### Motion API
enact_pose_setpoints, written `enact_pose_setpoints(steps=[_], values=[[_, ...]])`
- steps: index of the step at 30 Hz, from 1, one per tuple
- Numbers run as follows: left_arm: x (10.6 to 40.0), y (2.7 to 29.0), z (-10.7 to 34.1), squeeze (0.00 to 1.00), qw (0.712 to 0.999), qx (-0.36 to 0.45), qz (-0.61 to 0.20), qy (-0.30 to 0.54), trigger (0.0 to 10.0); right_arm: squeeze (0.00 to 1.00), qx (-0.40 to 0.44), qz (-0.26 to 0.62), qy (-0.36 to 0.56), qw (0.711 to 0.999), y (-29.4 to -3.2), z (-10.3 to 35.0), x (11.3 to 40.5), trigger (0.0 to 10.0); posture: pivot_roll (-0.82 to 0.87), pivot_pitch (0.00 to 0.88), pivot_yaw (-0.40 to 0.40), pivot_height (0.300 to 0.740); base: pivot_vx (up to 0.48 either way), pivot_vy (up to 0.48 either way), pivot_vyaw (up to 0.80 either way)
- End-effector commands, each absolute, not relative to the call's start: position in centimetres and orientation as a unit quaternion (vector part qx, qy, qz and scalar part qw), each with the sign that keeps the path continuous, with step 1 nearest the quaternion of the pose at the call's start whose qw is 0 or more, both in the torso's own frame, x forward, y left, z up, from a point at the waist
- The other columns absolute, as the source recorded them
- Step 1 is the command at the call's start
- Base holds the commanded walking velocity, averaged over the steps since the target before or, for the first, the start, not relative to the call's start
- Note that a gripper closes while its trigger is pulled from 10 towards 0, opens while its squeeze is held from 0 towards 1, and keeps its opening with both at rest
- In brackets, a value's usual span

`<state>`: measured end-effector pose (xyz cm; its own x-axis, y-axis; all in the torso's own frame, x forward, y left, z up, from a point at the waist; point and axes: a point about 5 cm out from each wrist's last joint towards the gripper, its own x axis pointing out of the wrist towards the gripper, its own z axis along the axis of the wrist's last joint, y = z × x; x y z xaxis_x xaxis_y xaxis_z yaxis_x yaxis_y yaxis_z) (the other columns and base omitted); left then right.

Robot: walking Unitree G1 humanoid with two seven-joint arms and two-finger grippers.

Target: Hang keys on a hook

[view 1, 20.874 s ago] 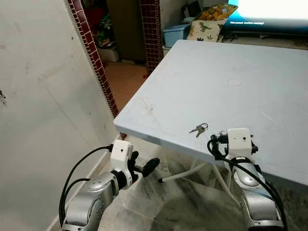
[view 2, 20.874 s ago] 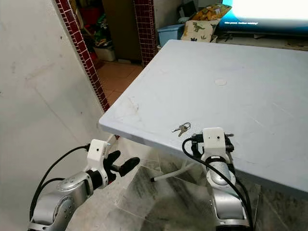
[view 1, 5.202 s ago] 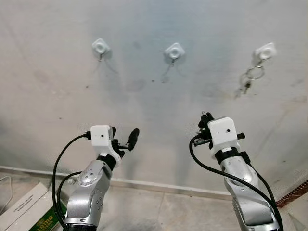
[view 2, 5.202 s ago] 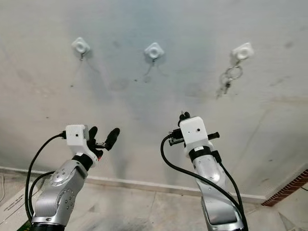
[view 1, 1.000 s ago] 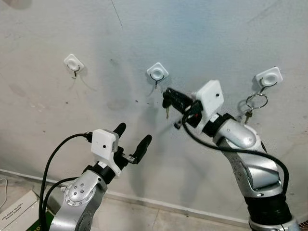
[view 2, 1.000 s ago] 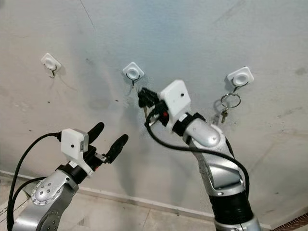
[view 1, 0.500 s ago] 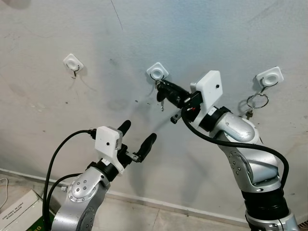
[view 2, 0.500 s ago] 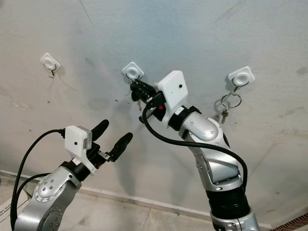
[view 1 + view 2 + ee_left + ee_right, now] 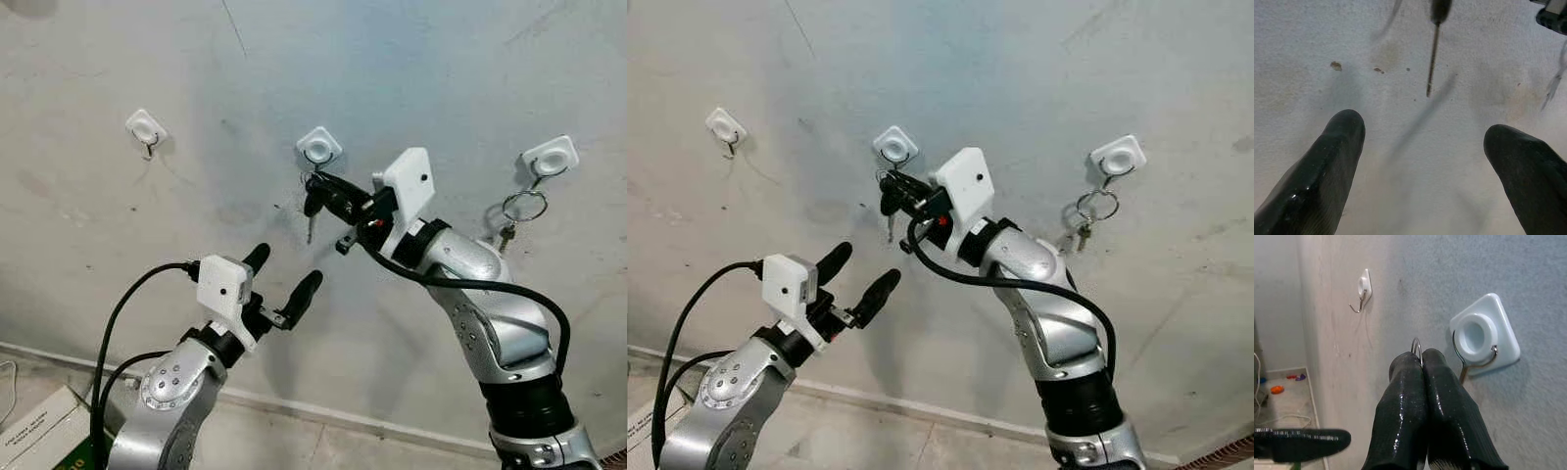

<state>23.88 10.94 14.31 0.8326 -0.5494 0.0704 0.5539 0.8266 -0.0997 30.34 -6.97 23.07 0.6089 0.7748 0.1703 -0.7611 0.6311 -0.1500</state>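
**Keys held right up at the middle hook**

Just under the middle hook [image 9: 318, 149] on the wall, the keys [image 9: 311, 211] are being held by the right gripper [image 9: 318, 186], whose two black fingers are pressed tight together on the key ring. From the right wrist view, the ring [image 9: 1417, 347] can be seen poking out between the fingertips, just beside the wire of the hook but not clearly looped over it, so whether it's touching can't really be told. One key hangs straight down below the fingers, close against the plaster.

Lower and to the left, the left gripper [image 9: 284, 284] is held up with its fingers spread wide apart and nothing between them. It's pointed at the wall, and the dangling key [image 9: 1433, 46] is caught above it in the left wrist view.

Further out, a second white hook [image 9: 144, 128] is stuck to the wall on the left with nothing hung on it. On the right, a third hook [image 9: 549, 158] already carries another key ring [image 9: 522, 208] with keys. The wall [image 9: 411, 69] is pale grey, scuffed and stained. A cardboard box [image 9: 44, 436] is sitting on the floor at the lower left.
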Motion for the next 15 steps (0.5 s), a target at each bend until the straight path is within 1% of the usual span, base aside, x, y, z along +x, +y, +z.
enact_pose_setpoints(steps=[1,2,7,15], values=[[24.0,11.0,14.1,0.00,0.956,-0.054,-0.288,-0.015,10.0,0.00,-0.030,0.420,-0.125,0.898,-6.6,23.7,30.7,10.0,-0.06,0.000,0.054,0.740,0.000,0.000,0.00],[24.0,11.0,14.1,0.00,0.956,-0.054,-0.288,-0.015,10.0,0.00,-0.025,0.409,-0.127,0.903,-6.6,23.8,30.9,10.0,-0.05,0.000,0.054,0.740,0.000,0.000,0.00],[24.0,11.0,14.1,0.00,0.956,-0.054,-0.287,-0.014,10.0,0.00,-0.024,0.399,-0.126,0.908,-6.5,23.5,31.2,10.0,-0.05,0.000,0.053,0.740,0.000,0.000,0.00],[24.0,11.0,14.0,0.00,0.957,-0.053,-0.287,-0.013,10.0,0.00,-0.016,0.365,-0.126,0.922,-7.4,23.3,31.9,10.0,-0.05,0.000,0.055,0.740,0.000,0.000,0.00]])
